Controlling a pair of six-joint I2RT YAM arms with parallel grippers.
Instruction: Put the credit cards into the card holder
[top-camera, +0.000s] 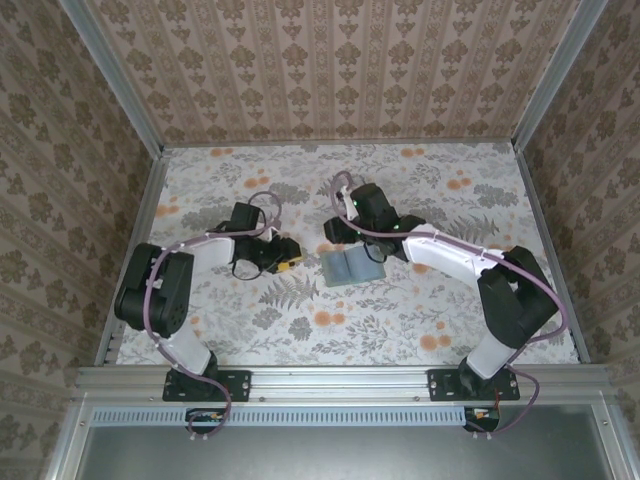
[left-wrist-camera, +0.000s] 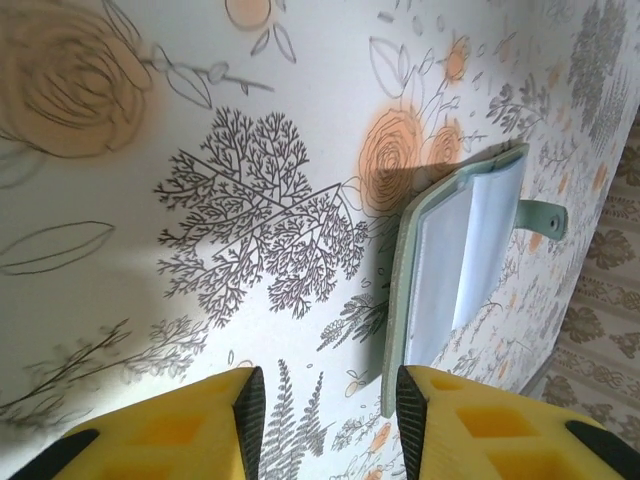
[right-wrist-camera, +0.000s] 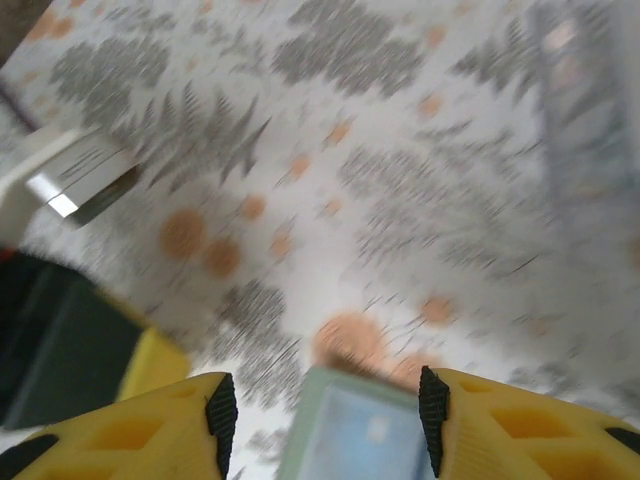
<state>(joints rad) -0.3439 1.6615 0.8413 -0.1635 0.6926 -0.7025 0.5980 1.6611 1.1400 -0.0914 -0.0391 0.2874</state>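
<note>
The card holder (top-camera: 352, 267) lies opened flat like a book in the middle of the flowered worktop (top-camera: 400, 320). Its pockets face up, I'd guess so that a card can be slid in from above. Its strap tab (left-wrist-camera: 545, 216) sticks out on the side away from the left claw (top-camera: 287, 262).

That claw sits low just beside the card holder's left edge. Its yellow fingers (left-wrist-camera: 470, 430) are parted with nothing between them, and it looks placed to steady that side.

The right claw (top-camera: 335, 235) hangs over the card holder's far edge, jaws apart too. Its wrist view is blurred, but it does not touch the cover.

A pale blue patch (right-wrist-camera: 365, 430) inside the card holder may be a credit card. No other object sits near the card holder, so the likelier obstacle is the two claws crowding each other.
</note>
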